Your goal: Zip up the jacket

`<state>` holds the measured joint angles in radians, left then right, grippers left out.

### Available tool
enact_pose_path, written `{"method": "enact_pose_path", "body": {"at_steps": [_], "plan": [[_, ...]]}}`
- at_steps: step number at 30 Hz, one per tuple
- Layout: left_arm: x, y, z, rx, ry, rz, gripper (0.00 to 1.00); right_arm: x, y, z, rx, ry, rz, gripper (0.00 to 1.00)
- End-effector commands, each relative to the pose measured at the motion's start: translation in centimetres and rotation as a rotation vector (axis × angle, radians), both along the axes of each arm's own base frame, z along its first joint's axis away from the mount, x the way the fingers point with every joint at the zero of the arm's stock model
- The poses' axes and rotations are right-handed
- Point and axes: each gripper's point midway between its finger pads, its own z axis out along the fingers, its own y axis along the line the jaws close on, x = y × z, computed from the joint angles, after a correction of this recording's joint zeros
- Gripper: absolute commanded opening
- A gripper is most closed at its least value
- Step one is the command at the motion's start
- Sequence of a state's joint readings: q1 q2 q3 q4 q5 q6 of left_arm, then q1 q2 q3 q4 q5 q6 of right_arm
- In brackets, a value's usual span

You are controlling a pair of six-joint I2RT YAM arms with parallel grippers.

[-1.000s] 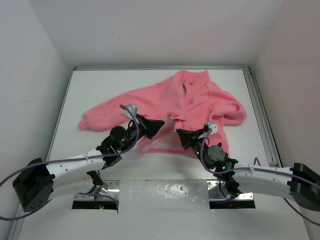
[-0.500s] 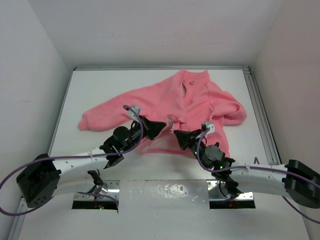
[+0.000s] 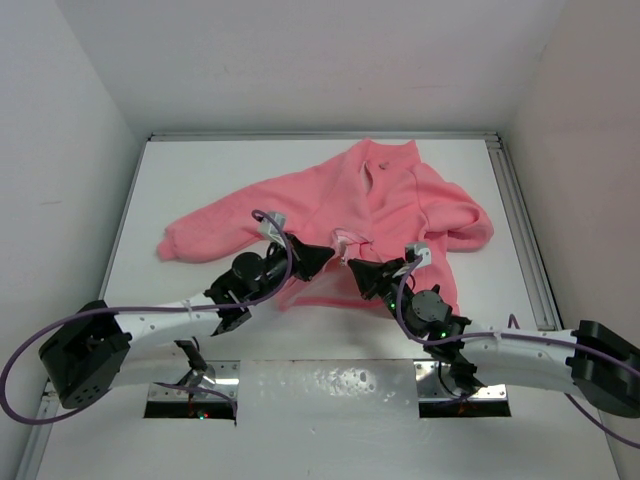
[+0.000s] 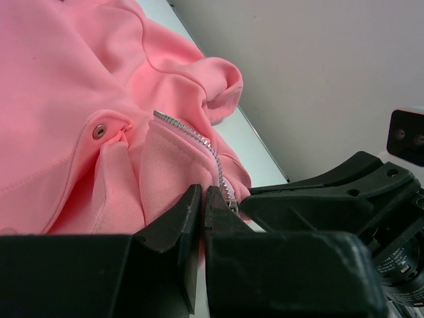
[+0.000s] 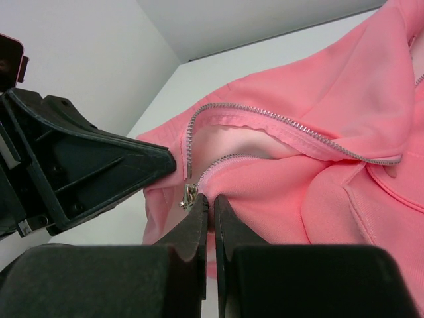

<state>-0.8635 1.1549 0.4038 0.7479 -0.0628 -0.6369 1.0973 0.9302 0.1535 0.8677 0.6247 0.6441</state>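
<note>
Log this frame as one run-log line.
left fingers: shut, pinching jacket edge at zipper bottom | right fingers: shut on jacket by slider | zipper: open | stage: not yet zipped

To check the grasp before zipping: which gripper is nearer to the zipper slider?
Right. The right gripper pinches the jacket just beside the zipper slider; the left gripper holds the other zipper edge, slightly farther away.

The jacket (image 3: 395,195) lies on the worktop (image 3: 200,170), collar far; left gripper (image 3: 327,254) and right gripper (image 3: 351,265) meet at its near hem.
</note>
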Motion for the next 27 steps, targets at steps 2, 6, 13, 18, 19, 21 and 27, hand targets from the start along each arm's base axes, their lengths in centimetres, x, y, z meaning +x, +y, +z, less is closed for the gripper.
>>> {"method": "enact_pose_path", "body": {"at_steps": [2, 6, 13, 18, 19, 21, 27], "plan": [[-0.4, -0.8, 2.12, -0.067, -0.043, -0.036, 0.0, -0.3, 0.67, 3.77, 0.127, -0.059, 0.028, 0.0], [-0.52, -0.92, 1.98, -0.071, -0.034, -0.044, 0.0, -0.29, 0.53, 3.81, 0.123, -0.065, 0.024, 0.0], [-0.82, -1.23, 2.21, -0.088, -0.036, -0.067, 0.0, -0.14, 0.26, 3.82, 0.113, -0.068, 0.011, 0.0], [-0.86, -1.23, 2.03, -0.091, -0.028, -0.068, 0.0, -0.13, 0.09, 3.72, 0.111, -0.071, 0.006, 0.0], [-0.86, -1.19, 2.17, -0.094, -0.031, -0.066, 0.0, -0.14, 0.07, 3.72, 0.111, -0.07, 0.004, 0.0], [-0.9, -1.15, 2.05, -0.093, -0.028, -0.066, 0.0, -0.18, -0.01, 3.76, 0.111, -0.071, 0.004, 0.0], [-0.91, -0.88, 2.19, -0.098, -0.032, -0.057, 0.0, -0.23, -0.09, 3.56, 0.111, -0.067, 0.005, 0.0]]}}
